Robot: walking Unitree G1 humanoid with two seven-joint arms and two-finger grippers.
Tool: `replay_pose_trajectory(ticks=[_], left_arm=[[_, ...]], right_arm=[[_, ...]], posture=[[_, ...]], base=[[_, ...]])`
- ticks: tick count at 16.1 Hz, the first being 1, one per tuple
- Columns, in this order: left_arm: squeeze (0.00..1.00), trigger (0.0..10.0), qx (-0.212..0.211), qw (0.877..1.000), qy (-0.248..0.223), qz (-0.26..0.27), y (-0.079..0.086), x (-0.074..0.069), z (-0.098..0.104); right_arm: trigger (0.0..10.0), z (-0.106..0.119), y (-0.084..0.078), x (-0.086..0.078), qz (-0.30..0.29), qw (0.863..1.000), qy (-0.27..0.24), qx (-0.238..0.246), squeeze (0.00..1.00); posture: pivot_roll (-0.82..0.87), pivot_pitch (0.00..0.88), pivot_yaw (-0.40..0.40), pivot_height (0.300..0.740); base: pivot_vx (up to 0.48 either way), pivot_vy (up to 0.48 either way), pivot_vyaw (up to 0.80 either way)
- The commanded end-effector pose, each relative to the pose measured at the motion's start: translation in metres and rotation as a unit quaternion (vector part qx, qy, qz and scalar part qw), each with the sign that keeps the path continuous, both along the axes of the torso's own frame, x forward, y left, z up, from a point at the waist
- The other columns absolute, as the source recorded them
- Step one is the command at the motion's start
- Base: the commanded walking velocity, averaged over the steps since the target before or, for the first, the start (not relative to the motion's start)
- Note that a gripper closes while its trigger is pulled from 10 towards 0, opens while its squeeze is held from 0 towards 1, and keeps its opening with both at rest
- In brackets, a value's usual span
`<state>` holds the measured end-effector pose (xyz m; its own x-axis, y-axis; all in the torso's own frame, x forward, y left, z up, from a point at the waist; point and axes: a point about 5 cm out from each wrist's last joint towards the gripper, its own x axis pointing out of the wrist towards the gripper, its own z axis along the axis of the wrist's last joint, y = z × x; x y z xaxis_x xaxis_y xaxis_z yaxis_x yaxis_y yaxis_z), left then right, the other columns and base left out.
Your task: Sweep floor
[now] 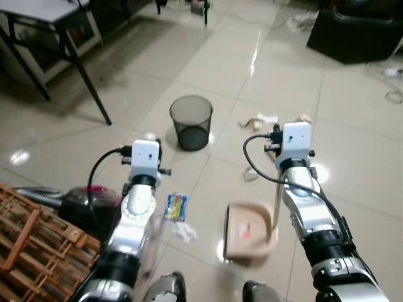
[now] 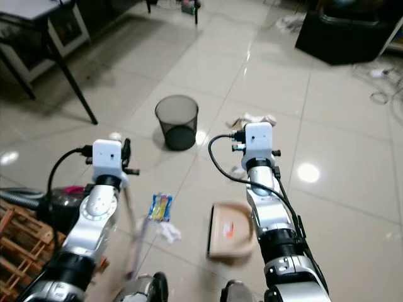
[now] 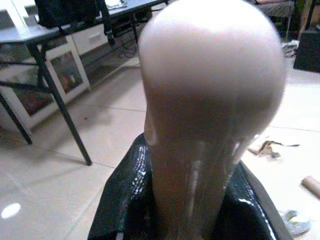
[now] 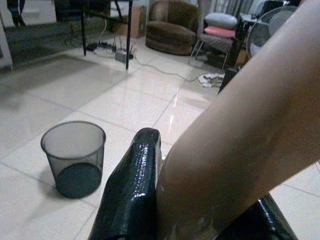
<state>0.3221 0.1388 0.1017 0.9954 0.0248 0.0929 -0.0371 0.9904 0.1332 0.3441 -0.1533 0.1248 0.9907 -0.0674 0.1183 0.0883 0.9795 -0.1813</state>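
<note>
Litter lies on the floor (image 1: 208,75) around the dustpan (image 1: 248,231), which sits just ahead of the robot's feet with its mouth turned toward the robot's left. A snack wrapper (image 1: 175,206) and a white crumpled scrap (image 1: 184,232) rest just left of that mouth, with bare tile between. More paper scraps (image 1: 259,121) lie beyond the dustpan, between it and the far wall, and to the right of the mesh bin (image 1: 191,122).

The right end effector (image 4: 200,200) is clamped on the dustpan's tan handle (image 1: 277,200), which rises upright from the pan's right side. The left end effector (image 3: 185,210) is closed around the broom handle (image 3: 210,110); the shaft (image 2: 135,242) slants down to the floor just left of the wrapper, blurred in the head views.

Judging from this, the wrapper and scrap lie between broom and pan, so a short stroke rightward toward the mouth should carry them in, and the left arm is the nearer one.

Room is tighter on the left: a wooden crate (image 1: 31,239) and a vacuum (image 1: 88,198) crowd that side, well left of the dustpan. Tile is open toward the bin and to the right.
</note>
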Motion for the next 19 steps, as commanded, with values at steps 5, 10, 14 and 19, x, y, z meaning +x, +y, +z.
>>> replay_pose_trajectory(ticks=[5, 10, 14, 19], left_arm=[[0.00, 10.0, 0.027, 1.000, -0.009, 0.000, 0.003, 0.010, -0.004], [0.00, 10.0, -0.007, 1.000, 0.005, 0.011, -0.006, 0.020, -0.004], [0.00, 10.0, -0.080, 0.997, 0.016, 0.009, -0.029, 0.029, 0.002], [0.00, 10.0, -0.138, 0.986, 0.015, -0.090, -0.054, 0.030, 0.012]], right_arm=[[10.0, 0.004, 0.041, -0.011, 0.075, 0.996, -0.050, -0.010, 0.00], [10.0, -0.012, 0.082, -0.021, 0.131, 0.991, -0.024, 0.005, 0.00], [10.0, -0.017, 0.089, -0.028, 0.135, 0.991, -0.017, 0.010, 0.00], [10.0, -0.023, 0.078, -0.026, 0.100, 0.995, -0.001, 0.020, 0.00]], posture=[[-0.11, 0.299, 0.061, 0.740], [-0.10, 0.301, 0.073, 0.740], [-0.11, 0.290, 0.077, 0.740], [-0.09, 0.295, 0.082, 0.740]], base=[[0.000, 0.000, 0.00], [0.000, 0.000, 0.00], [0.000, 0.000, 0.00], [0.000, 0.000, 0.00]])
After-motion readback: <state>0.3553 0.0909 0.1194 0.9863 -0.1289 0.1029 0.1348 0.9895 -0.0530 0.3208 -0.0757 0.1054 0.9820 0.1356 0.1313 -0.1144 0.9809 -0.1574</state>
